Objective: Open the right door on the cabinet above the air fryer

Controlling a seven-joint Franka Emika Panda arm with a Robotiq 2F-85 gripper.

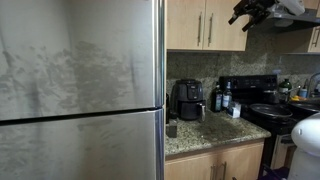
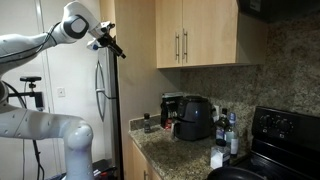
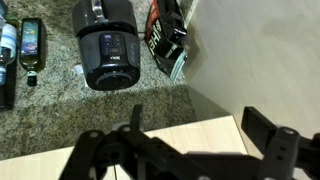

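The right door (image 2: 212, 30) of the cabinet is shut, flush with the left door (image 2: 168, 32) beside it. Its upright handle (image 2: 185, 45) sits at the inner edge, just beside the left door's handle. The air fryer (image 2: 193, 117) stands on the granite counter (image 2: 165, 152) directly below the two doors.

Your gripper (image 2: 110, 43) is at about door height but well apart from the door in an exterior view, out to the side of the cabinet and touching nothing. In an exterior view the gripper (image 1: 250, 12) appears near the upper corner of the right door (image 1: 228, 25), away from its handle (image 1: 210, 30).

In the wrist view your fingers (image 3: 262, 130) are spread wide and hold nothing. A pale wooden surface (image 3: 205, 135) shows in the gap between them, and you cannot tell from this view which part of the cabinet it is. Past it you look down onto the air fryer (image 3: 108, 45). Bottles (image 3: 30, 45) lie to one side of it and a mostly black packet (image 3: 165, 35) to the other.

The steel fridge (image 1: 80, 90) fills the near side of an exterior view.
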